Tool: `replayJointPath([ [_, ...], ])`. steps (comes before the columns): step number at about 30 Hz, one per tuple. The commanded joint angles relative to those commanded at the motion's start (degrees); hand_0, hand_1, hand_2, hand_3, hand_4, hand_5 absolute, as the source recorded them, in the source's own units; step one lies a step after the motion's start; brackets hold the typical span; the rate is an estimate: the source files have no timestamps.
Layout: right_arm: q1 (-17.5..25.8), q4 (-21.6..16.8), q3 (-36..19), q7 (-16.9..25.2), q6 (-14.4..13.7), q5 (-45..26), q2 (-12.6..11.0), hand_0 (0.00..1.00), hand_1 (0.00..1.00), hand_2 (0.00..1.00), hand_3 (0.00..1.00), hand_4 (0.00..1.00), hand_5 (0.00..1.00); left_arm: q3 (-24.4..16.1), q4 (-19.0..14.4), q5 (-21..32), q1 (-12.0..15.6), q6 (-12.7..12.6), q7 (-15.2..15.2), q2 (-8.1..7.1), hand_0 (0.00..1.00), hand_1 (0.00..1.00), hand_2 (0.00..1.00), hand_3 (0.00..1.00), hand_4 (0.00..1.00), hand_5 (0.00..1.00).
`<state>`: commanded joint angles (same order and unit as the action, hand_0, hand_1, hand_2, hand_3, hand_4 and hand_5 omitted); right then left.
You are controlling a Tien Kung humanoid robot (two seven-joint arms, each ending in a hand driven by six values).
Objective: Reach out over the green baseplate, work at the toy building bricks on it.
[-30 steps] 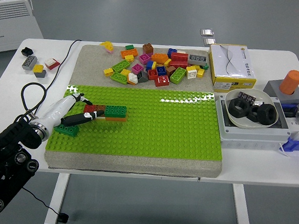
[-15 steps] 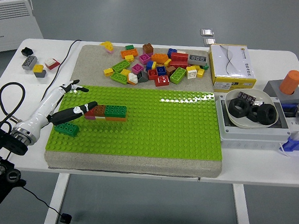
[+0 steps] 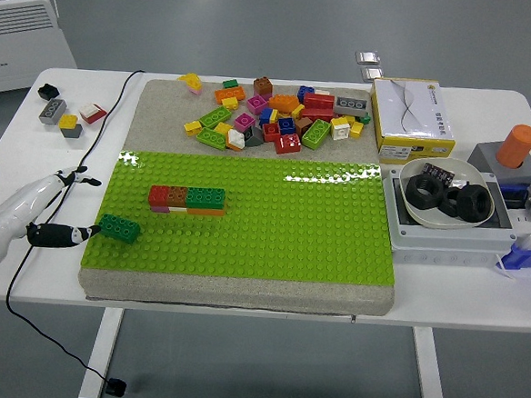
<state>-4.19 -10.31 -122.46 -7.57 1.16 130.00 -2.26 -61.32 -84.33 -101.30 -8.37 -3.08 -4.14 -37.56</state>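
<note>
The white rectangular counter (image 3: 240,302) carries a grey foam mat (image 3: 163,105) over its middle. At the far left corner lie small loose plastic bricks, black, grey, yellow and red-white (image 3: 64,112). Near the far right corner stands a white-and-yellow cardboard box (image 3: 411,120); along the right edge sits a grey plastic tray (image 3: 445,243)

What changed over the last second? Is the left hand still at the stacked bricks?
No. The left hand has pulled back left off the green baseplate to its left edge, fingers open and holding nothing, fingertips near the loose dark green brick. The stacked bricks sit where they were, as do the green brick, the brick pile and the bowl of black nuts. The right arm is out of view.
</note>
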Motion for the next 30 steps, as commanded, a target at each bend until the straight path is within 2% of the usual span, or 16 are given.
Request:
replayJointPath([
  [1, 0.0, 0.0, -0.2, 0.0, 0.0, 0.0, 0.2, 0.514, 0.695, 0.680, 0.749, 0.813, 0.798, 1.7, 0.7, -0.5, -1.4, 0.2, -0.3, -1.42, 0.953, 0.974, 0.997, 0.854, 0.737, 0.002],
  [3, 0.1, 0.0, -0.6, 0.0, 0.0, 0.0, 0.4, 0.514, 0.695, 0.680, 0.749, 0.813, 0.798, 4.2, 1.6, -0.7, -3.4, 0.4, -0.5, -3.26, 0.953, 0.974, 0.997, 0.854, 0.737, 0.002],
  [4, 0.1, 0.0, -0.8, 0.0, 0.0, 0.0, 0.6, 0.514, 0.695, 0.688, 0.750, 0.812, 0.800, 5.7, 2.1, -0.6, -4.7, 0.6, -0.5, -4.01, 0.952, 0.972, 0.998, 0.864, 0.664, 0.002],
  [6, 0.1, 0.0, -0.9, 0.0, 0.0, 0.0, 0.8, 0.514, 0.695, 0.688, 0.750, 0.812, 0.800, 8.2, 2.8, -0.1, -6.5, 0.8, -0.6, -4.69, 0.952, 0.972, 0.998, 0.864, 0.664, 0.002],
  [9, 0.0, 0.0, -1.0, -0.1, 0.1, 0.0, 1.0, 0.514, 0.695, 0.688, 0.750, 0.812, 0.800, 11.6, 3.9, 1.0, -8.6, 1.4, -0.8, -4.86, 0.952, 0.972, 0.998, 0.864, 0.664, 0.002],
  [10, 0.0, 0.0, -0.9, -0.1, 0.0, 0.0, 1.0, 0.514, 0.695, 0.699, 0.750, 0.811, 0.801, 12.9, 4.3, 1.9, -9.3, 1.7, -0.8, -4.67, 0.946, 0.976, 0.998, 0.850, 0.605, 0.002],
  [13, -0.1, 0.0, -0.7, -0.1, 0.0, 0.0, 1.0, 0.514, 0.695, 0.699, 0.750, 0.811, 0.801, 14.2, 5.2, 3.9, -10.4, 2.4, -1.0, -3.80, 0.946, 0.976, 0.998, 0.850, 0.605, 0.002],
  [15, -0.2, 0.0, -0.6, -0.1, -0.1, 0.0, 1.0, 0.514, 0.695, 0.699, 0.750, 0.811, 0.801, 13.8, 5.4, 4.8, -10.6, 2.7, -1.1, -2.99, 0.946, 0.976, 0.998, 0.850, 0.605, 0.002],
  [16, -0.2, 0.0, -0.5, -0.1, -0.1, 0.0, 1.0, 0.514, 0.697, 0.698, 0.750, 0.811, 0.797, 13.4, 5.3, 5.2, -10.6, 2.9, -1.2, -2.56, 0.946, 0.975, 0.998, 0.839, 0.643, 0.002],
  [23, -0.2, 0.0, -0.4, -0.1, -0.1, 0.0, 0.9, 0.514, 0.695, 0.693, 0.750, 0.809, 0.797, 11.2, 4.6, 7.0, -10.0, 4.1, -1.8, 0.12, 0.945, 0.975, 0.998, 0.831, 0.620, 0.002],
  [27, -0.3, 0.0, -0.4, -0.1, -0.2, 0.0, 0.9, 0.514, 0.695, 0.693, 0.750, 0.809, 0.797, 12.0, 4.8, 7.9, -10.4, 4.9, -2.2, 0.66, 0.945, 0.975, 0.998, 0.831, 0.620, 0.002],
  [28, -0.3, 0.0, -0.4, -0.1, -0.2, 0.0, 0.9, 0.514, 0.695, 0.694, 0.750, 0.807, 0.796, 12.6, 4.8, 8.2, -10.6, 5.2, -2.3, 0.69, 0.946, 0.975, 0.998, 0.829, 0.562, 0.002],
  [30, -0.4, 0.0, -0.3, -0.1, -0.2, 0.0, 0.8, 0.514, 0.695, 0.694, 0.750, 0.807, 0.796, 13.2, 4.8, 8.5, -10.9, 5.5, -2.4, 0.73, 0.946, 0.975, 0.998, 0.829, 0.562, 0.002],
])
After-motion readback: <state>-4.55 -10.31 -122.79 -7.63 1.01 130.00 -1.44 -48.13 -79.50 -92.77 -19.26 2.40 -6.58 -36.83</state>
